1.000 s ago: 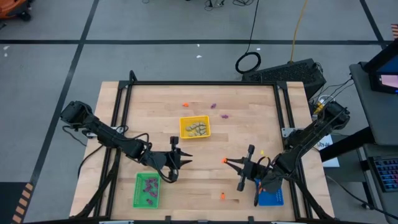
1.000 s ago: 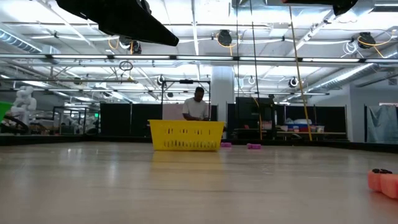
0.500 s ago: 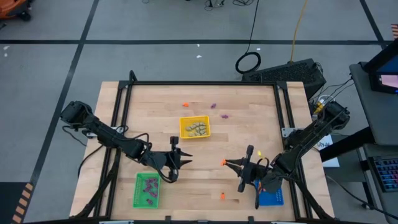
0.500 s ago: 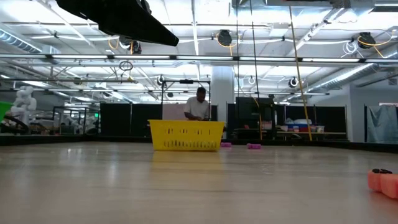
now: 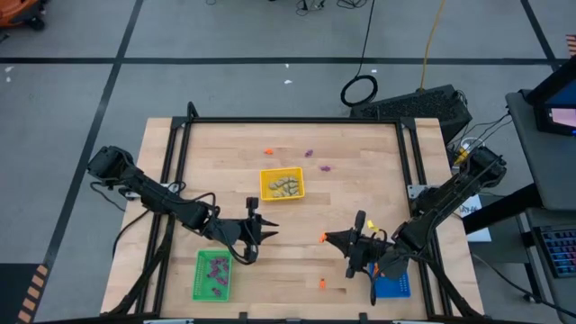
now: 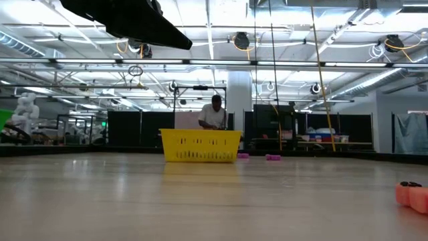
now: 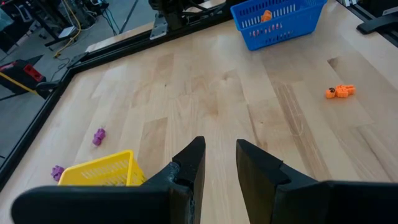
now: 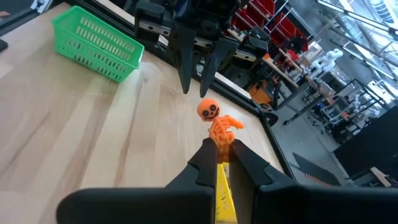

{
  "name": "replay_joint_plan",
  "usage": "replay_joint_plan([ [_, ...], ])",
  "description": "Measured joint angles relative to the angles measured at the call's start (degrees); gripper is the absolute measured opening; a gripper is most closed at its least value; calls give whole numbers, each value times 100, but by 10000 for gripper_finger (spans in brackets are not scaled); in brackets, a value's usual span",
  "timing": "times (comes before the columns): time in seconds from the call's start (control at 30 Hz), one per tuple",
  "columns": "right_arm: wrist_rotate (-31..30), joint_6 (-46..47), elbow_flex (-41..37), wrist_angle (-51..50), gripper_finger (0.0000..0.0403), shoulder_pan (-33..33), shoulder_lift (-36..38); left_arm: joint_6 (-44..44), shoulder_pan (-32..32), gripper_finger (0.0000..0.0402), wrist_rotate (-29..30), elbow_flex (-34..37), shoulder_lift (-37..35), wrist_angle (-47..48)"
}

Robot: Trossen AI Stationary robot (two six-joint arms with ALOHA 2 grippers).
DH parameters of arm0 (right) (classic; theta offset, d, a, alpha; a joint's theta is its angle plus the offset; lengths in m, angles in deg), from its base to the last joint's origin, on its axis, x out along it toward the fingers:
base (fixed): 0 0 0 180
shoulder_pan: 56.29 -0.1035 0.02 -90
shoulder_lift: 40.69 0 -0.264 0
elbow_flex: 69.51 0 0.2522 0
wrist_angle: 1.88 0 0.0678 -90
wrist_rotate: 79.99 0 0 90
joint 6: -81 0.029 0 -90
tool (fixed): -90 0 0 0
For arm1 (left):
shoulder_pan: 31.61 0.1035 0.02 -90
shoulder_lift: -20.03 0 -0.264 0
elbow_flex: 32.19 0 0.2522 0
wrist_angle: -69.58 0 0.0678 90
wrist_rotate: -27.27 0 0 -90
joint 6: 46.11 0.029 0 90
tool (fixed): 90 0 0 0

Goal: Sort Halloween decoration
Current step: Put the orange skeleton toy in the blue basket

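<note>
The right gripper (image 8: pixel 219 151) is clamped on a small orange plastic skeleton figure (image 8: pixel 217 122), whose body points forward; the blue slotted plastic basket (image 5: pixel 393 286) lies partly beneath that arm

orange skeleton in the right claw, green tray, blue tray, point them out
orange skeleton (image 8: pixel 217 123), right wrist view, on its chest below the round head
green tray (image 8: pixel 98 42), right wrist view, on its mesh side wall
blue tray (image 7: pixel 280 28), left wrist view, on its front wall

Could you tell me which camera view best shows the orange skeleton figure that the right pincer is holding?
The right wrist view: the orange skeleton figure is close and clear, pinched in the right pincer. The high view shows only an orange speck; the other views miss it.
</note>
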Motion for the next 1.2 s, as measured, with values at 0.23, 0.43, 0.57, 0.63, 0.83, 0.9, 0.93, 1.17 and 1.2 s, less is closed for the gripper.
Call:
replay_joint_plan([
  [0.23,-13,95,0,-16,6,-153,33,0,0,88,0,0,0,2],
  [0.43,-29,822,134,-566,6,-415,342,0,0,88,0,0,0,3],
  [0.57,-22,1474,367,-1608,6,-540,573,2,0,88,0,0,0,2],
  [0.63,60,1734,517,-2096,6,-589,666,2,0,88,0,0,0,3],
  [0.83,1084,3211,1141,-4152,6,-610,826,2,0,88,0,0,0,0],
  [0.9,1463,3924,1380,-4880,6,-610,826,2,0,88,2,0,0,2],
  [0.93,1664,4258,1472,-5200,6,-610,826,7,0,88,1,0,0,1],
  [1.17,3501,6289,1738,-6183,6,-610,825,13,0,88,2,0,0,-2],
  [1.2,3766,6576,1738,-6246,6,-610,807,13,0,88,2,0,0,-2],
])
